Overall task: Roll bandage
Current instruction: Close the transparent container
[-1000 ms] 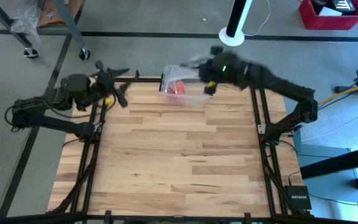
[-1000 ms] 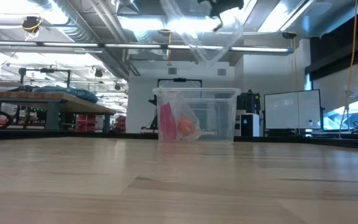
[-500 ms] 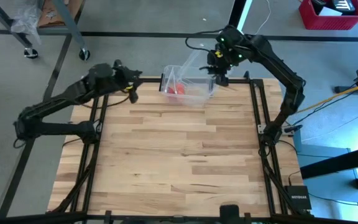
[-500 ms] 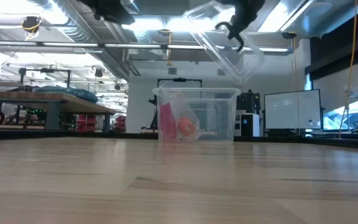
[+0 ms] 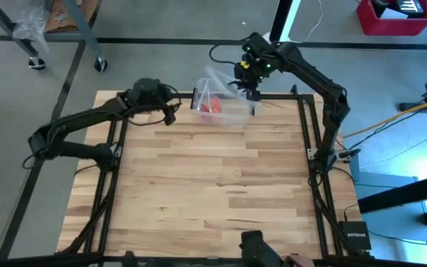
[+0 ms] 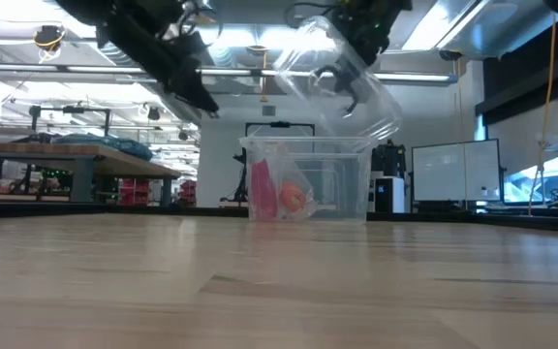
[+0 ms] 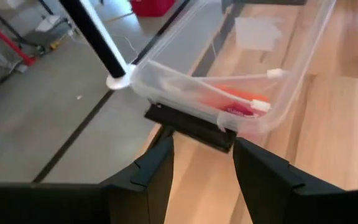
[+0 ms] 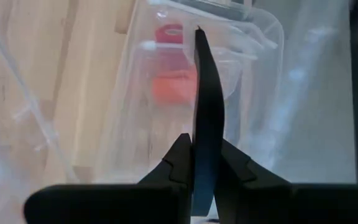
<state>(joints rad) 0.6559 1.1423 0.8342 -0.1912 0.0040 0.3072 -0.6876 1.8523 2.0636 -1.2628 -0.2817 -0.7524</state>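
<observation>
Clear bin (image 6: 308, 179) holds the bandage (image 6: 260, 189) (lid (image 6: 342, 82) lifted above).

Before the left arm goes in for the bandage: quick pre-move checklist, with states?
1. Lid off the bin: ok. The right claw is shut on the clear lid, held tilted above the clear bin.
2. Lid clear of the opening: not ok, it hangs over the far side of the bin.
3. Left claw open: ok, fingers apart and empty.
4. Left claw lined up: not ok, it sits off the bin's left end, not above it.
5. Bandage located: ok, orange-red roll inside the bin, beside a pink-red packet.
6. Bandage free to lift: cannot tell.
</observation>
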